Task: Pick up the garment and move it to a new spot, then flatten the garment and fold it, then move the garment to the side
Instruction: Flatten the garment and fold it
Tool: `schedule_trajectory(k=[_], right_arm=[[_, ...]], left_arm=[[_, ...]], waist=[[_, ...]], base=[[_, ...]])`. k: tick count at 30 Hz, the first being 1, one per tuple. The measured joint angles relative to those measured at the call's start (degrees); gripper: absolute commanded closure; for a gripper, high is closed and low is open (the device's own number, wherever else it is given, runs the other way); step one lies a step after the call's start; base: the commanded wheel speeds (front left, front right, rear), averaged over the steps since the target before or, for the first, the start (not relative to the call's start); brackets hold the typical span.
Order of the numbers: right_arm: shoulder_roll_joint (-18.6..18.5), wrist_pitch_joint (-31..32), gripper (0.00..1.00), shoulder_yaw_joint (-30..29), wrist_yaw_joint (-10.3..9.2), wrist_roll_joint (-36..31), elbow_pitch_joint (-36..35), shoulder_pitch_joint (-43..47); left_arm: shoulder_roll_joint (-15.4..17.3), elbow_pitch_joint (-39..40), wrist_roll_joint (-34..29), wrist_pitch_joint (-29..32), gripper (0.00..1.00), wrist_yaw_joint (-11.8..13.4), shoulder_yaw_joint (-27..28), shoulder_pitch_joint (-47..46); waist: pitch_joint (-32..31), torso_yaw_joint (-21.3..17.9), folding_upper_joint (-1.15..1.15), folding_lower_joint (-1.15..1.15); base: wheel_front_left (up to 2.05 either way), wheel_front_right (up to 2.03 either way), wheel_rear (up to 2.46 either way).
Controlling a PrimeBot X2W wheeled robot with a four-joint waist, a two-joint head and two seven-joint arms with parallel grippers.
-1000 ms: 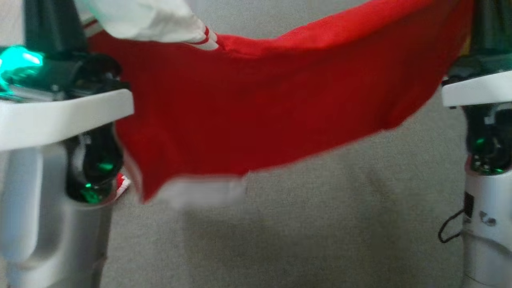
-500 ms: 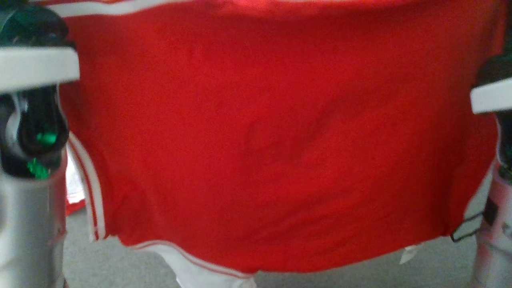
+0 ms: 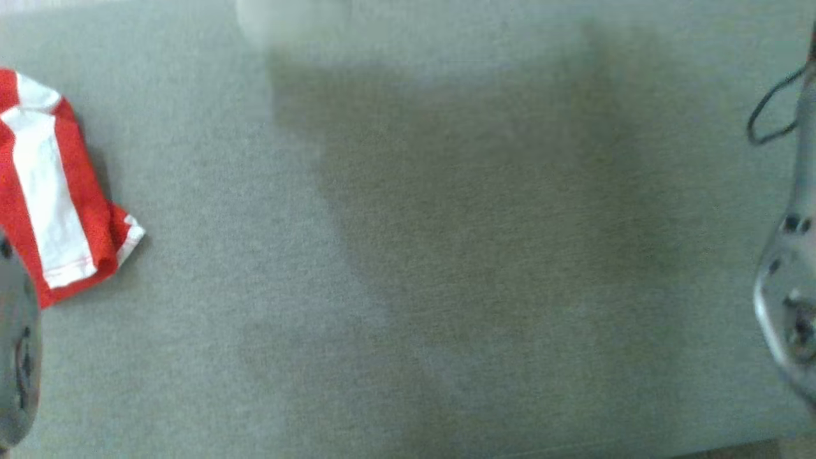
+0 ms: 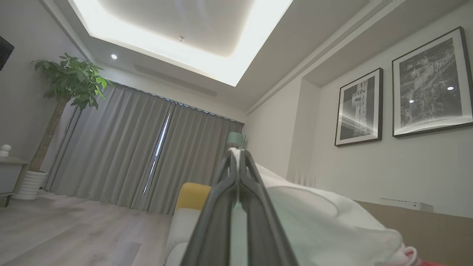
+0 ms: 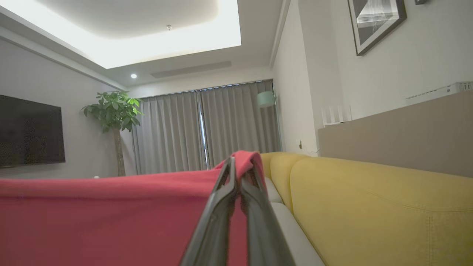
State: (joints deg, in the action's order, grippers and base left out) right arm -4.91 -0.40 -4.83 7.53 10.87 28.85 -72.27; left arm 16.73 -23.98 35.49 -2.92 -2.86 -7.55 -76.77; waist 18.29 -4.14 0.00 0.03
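Head cam dipped in last half second: was on red cloth, now grey surface (image 3: 255,331) plus big shadow (image 3: 478,210). Left end effector (image 4: 238,162) clamped on white edge, right end effector (image 5: 240,164) on red corner of garment (image 5: 111,214). Stretched aloft, I reckon, ready for laydown.

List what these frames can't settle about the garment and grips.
- Right wrist view: the garment runs off the left and bottom edges; full shape unknown.
- Left wrist view: the left gripper is shut; its fingers hide how much white fabric is caught.
- Head view: red-and-white cloth cut by the left edge; part of the held garment or not, unclear.
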Motion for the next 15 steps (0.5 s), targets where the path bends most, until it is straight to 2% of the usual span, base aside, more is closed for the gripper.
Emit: schedule_trajectory(k=[4,8,15], right_arm=[[-1.7,-7.7,1.00,0.0,0.00,-0.9,9.5,-4.9],[-2.7,-11.3,1.00,0.7,0.00,-0.3,17.9,-4.1],[-4.6,-12.2,1.00,2.4,0.00,1.0,30.2,5.7]], left_arm=[[-2.2,-6.8,-0.3,-4.5,1.00,-1.9,-0.9,-3.2],[-3.6,-11.9,-0.5,-7.3,1.00,-3.1,-2.8,-1.8],[-5.8,-17.7,-0.1,-9.6,1.00,-4.2,-8.2,12.2]], waist=[[2.2,1.8,0.00,-0.01],[3.2,3.7,0.00,-0.02],[3.0,5.7,0.00,-0.02]], base=[[0.00,0.00,0.00],[0.00,0.00,0.00],[0.00,0.00,0.00]])
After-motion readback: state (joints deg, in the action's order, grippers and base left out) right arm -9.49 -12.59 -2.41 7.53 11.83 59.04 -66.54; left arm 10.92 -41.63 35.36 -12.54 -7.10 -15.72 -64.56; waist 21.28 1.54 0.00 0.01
